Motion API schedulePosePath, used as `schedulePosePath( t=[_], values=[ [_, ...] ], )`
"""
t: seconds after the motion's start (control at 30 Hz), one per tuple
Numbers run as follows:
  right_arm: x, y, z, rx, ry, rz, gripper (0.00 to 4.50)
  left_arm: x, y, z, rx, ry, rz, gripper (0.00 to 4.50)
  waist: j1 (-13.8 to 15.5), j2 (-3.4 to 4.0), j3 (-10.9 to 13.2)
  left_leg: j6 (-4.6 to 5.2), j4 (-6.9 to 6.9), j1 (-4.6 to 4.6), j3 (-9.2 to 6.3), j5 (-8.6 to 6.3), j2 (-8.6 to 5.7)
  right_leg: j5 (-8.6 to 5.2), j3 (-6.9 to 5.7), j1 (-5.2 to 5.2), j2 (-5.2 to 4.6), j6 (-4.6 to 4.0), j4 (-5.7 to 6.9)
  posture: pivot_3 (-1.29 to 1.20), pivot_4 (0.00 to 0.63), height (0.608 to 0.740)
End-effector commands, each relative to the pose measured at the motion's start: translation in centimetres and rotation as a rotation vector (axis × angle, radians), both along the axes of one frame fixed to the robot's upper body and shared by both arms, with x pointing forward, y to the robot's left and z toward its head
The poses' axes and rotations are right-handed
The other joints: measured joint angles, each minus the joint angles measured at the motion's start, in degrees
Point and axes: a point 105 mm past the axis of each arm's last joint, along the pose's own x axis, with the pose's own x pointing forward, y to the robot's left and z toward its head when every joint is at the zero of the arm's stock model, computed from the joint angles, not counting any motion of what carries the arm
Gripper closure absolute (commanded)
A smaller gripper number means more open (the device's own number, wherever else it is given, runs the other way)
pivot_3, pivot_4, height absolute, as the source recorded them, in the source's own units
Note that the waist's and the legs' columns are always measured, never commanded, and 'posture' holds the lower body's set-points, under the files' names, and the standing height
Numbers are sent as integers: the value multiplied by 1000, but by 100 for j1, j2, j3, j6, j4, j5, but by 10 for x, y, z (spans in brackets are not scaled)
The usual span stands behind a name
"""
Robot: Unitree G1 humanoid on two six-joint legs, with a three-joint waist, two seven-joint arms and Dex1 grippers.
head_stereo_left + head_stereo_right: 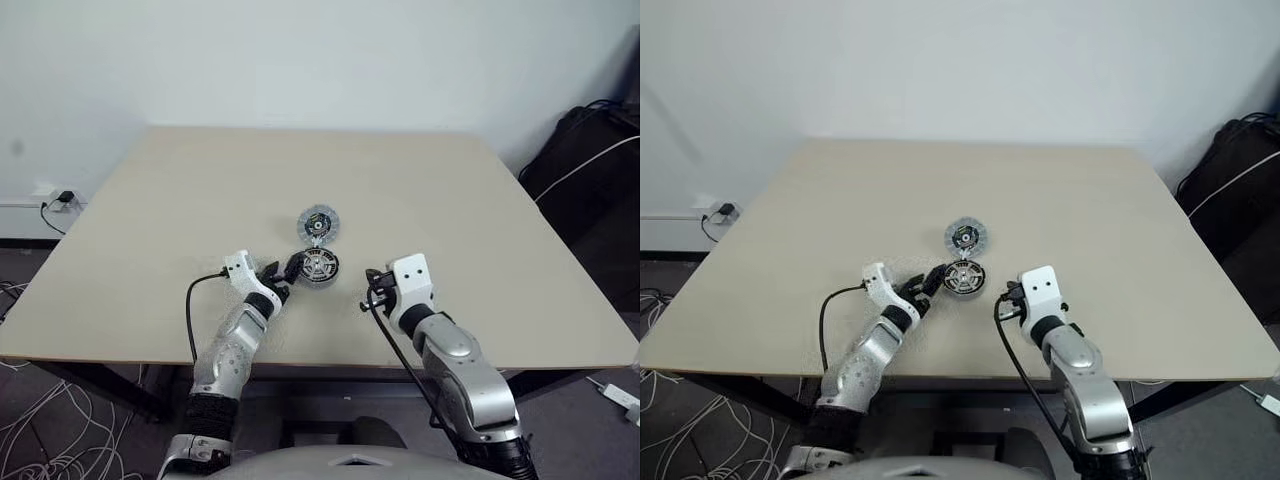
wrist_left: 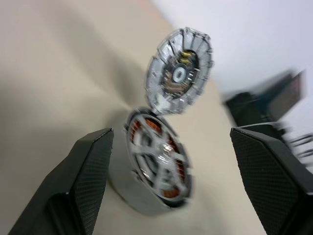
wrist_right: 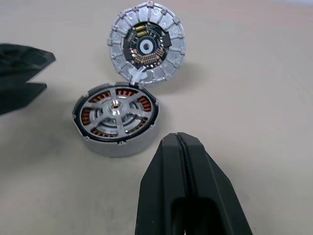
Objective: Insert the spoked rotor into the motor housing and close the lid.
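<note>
The motor housing [image 3: 117,145] stands near the middle of the table. The spoked rotor [image 3: 116,105] sits inside it, silver spokes over the copper windings. The lid [image 3: 146,46] lies open just beyond the housing, dark centre facing up, its rim touching the housing's far edge. My left gripper [image 1: 283,270] is open close beside the housing on its left, and the housing shows between its black fingers [image 2: 93,166] without contact. My right gripper [image 3: 178,142] is shut and empty, a short way to the housing's right and nearer to me.
The beige table [image 1: 150,220] has wide bare room around the parts. Its front edge runs just behind my wrists. A black bag [image 1: 590,170] with a white cable sits off the right side, and loose cables [image 1: 30,430] lie on the floor at the left.
</note>
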Motion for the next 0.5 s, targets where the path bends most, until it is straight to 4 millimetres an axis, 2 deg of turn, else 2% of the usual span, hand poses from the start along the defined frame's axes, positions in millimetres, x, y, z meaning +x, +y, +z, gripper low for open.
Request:
schedulePosePath(
  t=[0.03, 0.07, 0.2, 0.4, 0.43, 0.5],
  values=[
    [10, 13, 12, 27, -53, 42, 4500, -7, -16, 28, 307, -307, -54, 836, 3, 4, -3, 0, -4, -1, 1, 0, -1, 0, 1, -1, 0, 0, -3, 0, 0, 740],
    [11, 16, 11, 29, -52, 49, 4500, -10, -16, 27, 351, -343, -67, 1005, -1, 7, -8, 0, -12, -2, 3, 0, -1, 1, 3, -4, 0, -1, -7, 0, 0, 740],
    [27, 32, 5, 15, -49, 100, 4500, -24, -1, 16, 541, -431, -58, 2316, -33, 30, -22, 0, -25, 0, 3, -1, 1, -2, 4, -11, 0, -5, -8, 0, 0, 740],
    [49, 58, -1, -7, -48, 191, 4500, -39, 11, -2, 593, -438, -74, 4308, -25, 42, -29, 0, -29, -2, 3, 0, 2, 1, -1, -15, -1, -10, -3, 0, 0, 740],
    [52, 60, -1, -8, -50, 199, 4500, -41, 11, -4, 592, -436, -84, 4481, -22, 43, -29, 0, -28, -3, 3, -1, 1, 1, -2, -16, -5, -10, -3, 0, 0, 740],
    [58, 68, -1, -13, -53, 223, 4500, -45, 12, -11, 570, -386, -102, 4481, -35, 45, -31, 0, -25, -5, 4, -1, 0, 1, -2, -13, -7, -10, -5, 0, 0, 740]
  ],
)
